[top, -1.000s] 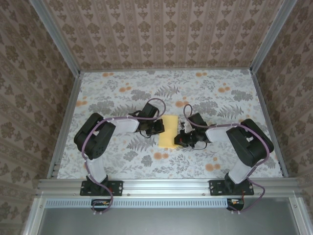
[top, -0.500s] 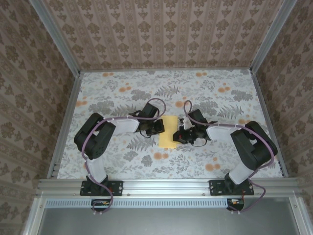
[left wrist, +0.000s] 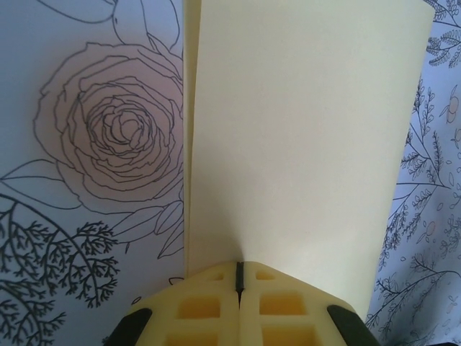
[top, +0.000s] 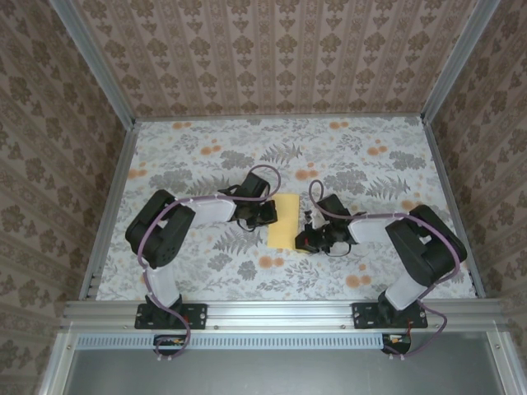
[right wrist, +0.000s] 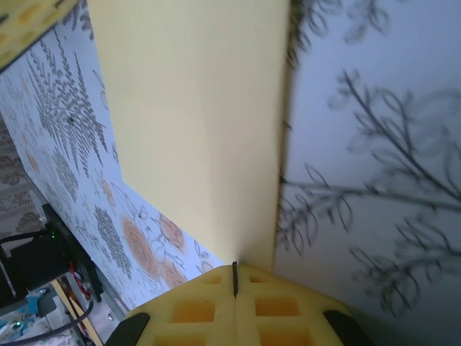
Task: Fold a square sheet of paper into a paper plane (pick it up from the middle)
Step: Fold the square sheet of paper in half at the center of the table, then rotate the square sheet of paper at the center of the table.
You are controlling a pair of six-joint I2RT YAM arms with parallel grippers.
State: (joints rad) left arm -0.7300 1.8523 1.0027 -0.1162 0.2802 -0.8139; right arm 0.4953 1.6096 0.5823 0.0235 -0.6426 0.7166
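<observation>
**Folded sheet lies mid-table, a closed gripper at each long side**

The sheet of paper [top: 285, 221], pale yellow, lies flat in the middle of the table [top: 189, 164] as an upright rectangle, narrower than it is long. In the left wrist view the sheet of paper [left wrist: 302, 130] shows a second layer as a thin strip along its left edge, so it is doubled over.

The left gripper [top: 265, 216] sits at the paper's left side, toward the far end. Seen from its own camera, the left gripper [left wrist: 238, 277] has its fingers pressed together, tips against the paper's near edge; whether any paper is caught between them I cannot tell.

The right gripper [top: 306, 239] sits at the paper's right side, toward the near end. In its wrist view the right gripper [right wrist: 235, 277] also has its fingers pressed together, tips meeting the paper [right wrist: 194, 122] at its edge.

Both arms bend inward over the flower-printed tabletop.
</observation>
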